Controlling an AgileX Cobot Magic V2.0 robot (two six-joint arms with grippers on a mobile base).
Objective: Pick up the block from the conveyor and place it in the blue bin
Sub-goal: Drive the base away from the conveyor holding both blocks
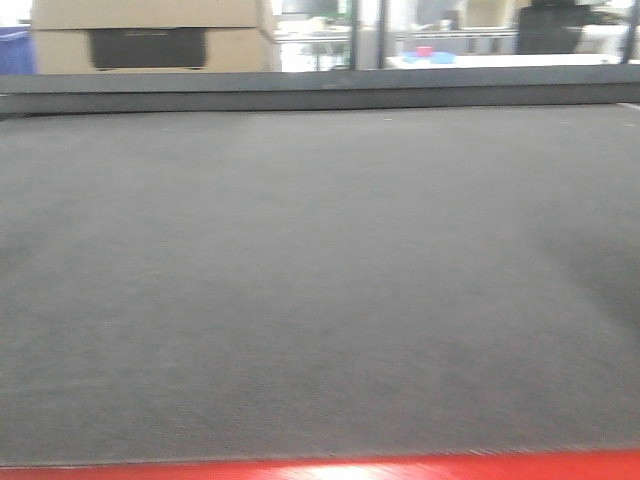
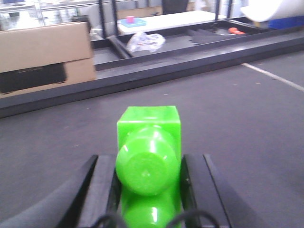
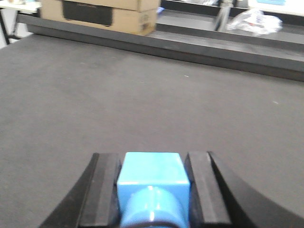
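Left gripper [image 2: 148,161] holds green block [image 2: 148,124], right gripper [image 3: 153,159] blue block [image 3: 152,170] (grey conveyor [image 3: 142,95] beyond).

Three low views face across the shared conveyor [image 1: 320,280].

A cardboard box [image 2: 45,52] with a dark rectangular patch sits at left in the background. A crumpled clear plastic bag [image 2: 145,42] lies to its right, while a pink cup [image 2: 129,19] and blue tray [image 2: 137,23] rest on a white table [image 2: 180,19] behind.
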